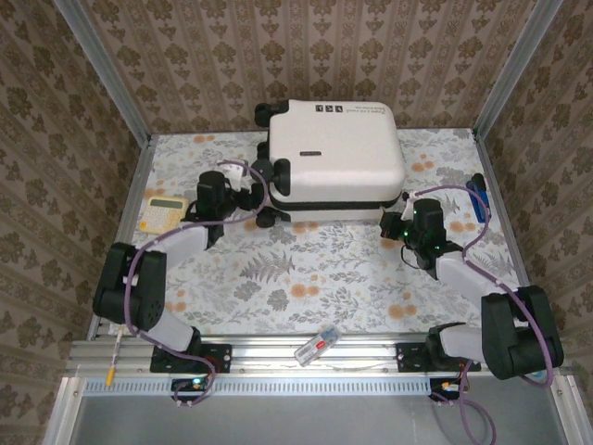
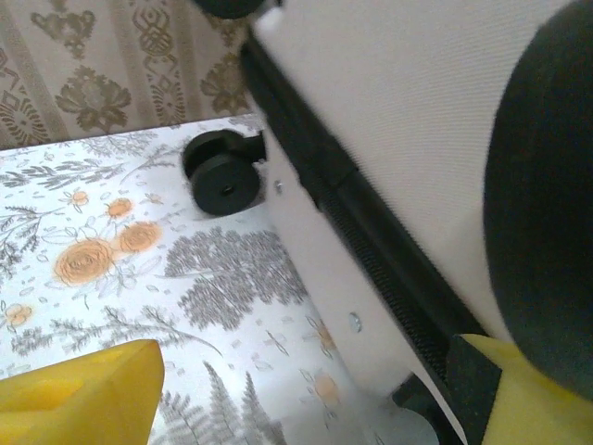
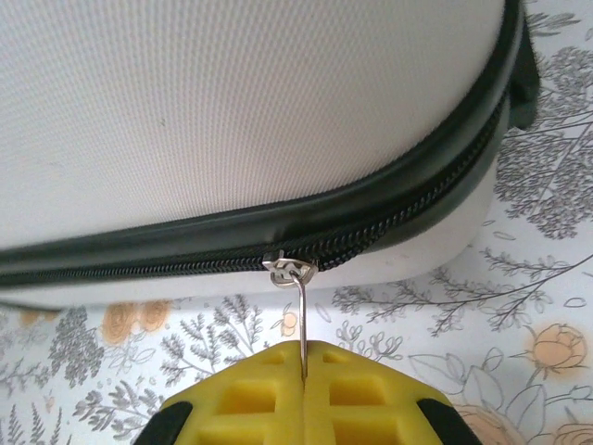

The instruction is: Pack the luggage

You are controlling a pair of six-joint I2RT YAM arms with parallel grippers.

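Note:
The luggage (image 1: pixel 334 153), a white hard-shell suitcase, lies flat and closed at the back middle of the table. My left gripper (image 1: pixel 248 185) is at its left end among the black caster wheels (image 2: pixel 222 181). In the left wrist view that gripper (image 2: pixel 306 399) is open, its yellow fingers (image 2: pixel 74 394) wide apart, with the white shell (image 2: pixel 408 102) and black zipper band just ahead. My right gripper (image 1: pixel 394 221) is at the front right corner. In the right wrist view it (image 3: pixel 304 375) is shut on the thin metal zipper pull (image 3: pixel 302 315) hanging from the slider (image 3: pixel 289 270).
A yellow calculator (image 1: pixel 164 212) lies on the floral tablecloth at the left edge. A blue object (image 1: pixel 477 195) sits near the right edge. A small clear item (image 1: pixel 317 345) rests on the front rail. Wallpapered walls and metal posts enclose the table.

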